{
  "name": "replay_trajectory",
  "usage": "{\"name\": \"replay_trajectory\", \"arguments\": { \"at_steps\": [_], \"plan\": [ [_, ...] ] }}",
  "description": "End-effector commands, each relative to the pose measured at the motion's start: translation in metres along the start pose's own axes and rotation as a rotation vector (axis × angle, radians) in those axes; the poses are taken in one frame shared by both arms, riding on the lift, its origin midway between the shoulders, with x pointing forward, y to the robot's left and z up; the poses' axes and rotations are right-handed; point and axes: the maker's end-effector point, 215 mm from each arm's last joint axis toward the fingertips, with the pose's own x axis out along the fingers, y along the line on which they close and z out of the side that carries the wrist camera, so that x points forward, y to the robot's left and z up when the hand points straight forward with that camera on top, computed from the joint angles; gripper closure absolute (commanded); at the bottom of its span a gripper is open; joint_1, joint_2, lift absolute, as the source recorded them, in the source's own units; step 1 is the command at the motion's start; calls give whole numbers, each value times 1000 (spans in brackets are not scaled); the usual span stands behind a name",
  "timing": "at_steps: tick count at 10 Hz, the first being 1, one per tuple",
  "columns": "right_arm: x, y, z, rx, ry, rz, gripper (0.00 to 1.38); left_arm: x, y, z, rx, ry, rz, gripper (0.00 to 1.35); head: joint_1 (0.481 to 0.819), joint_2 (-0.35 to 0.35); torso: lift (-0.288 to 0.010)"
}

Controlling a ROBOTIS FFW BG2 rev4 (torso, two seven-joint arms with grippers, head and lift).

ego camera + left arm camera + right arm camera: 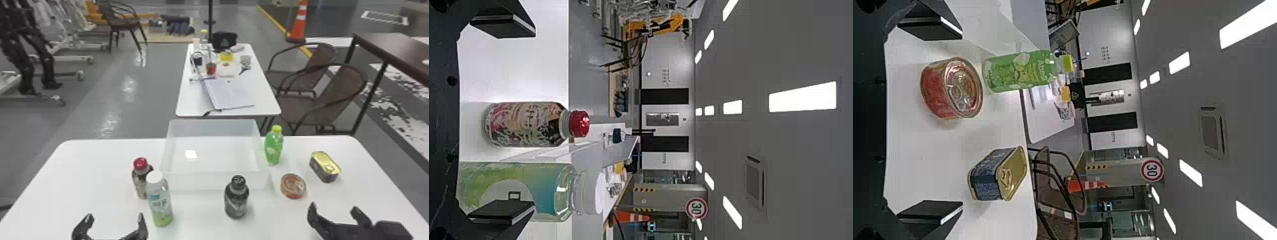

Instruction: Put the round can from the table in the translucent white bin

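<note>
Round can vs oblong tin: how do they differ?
The round can is a squat cylinder; the oblong tin is a box with rounded corners. The can's side is red, the tin's dark blue. The can sits closer to the translucent white bin than the tin. Both stand on the white table, pull-tab lids up.

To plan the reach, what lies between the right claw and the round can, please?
The head view shows bare table between the right claw and the round can.
</note>
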Motion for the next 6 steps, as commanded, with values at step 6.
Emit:
{"name": "replay_trajectory", "arguments": {
  "at_steps": [6],
  "plan": [
    [30,3,-31,74,81,32,96,3,-2,-3,-10,5,-7,93,549,0,-100]
  ]
}}
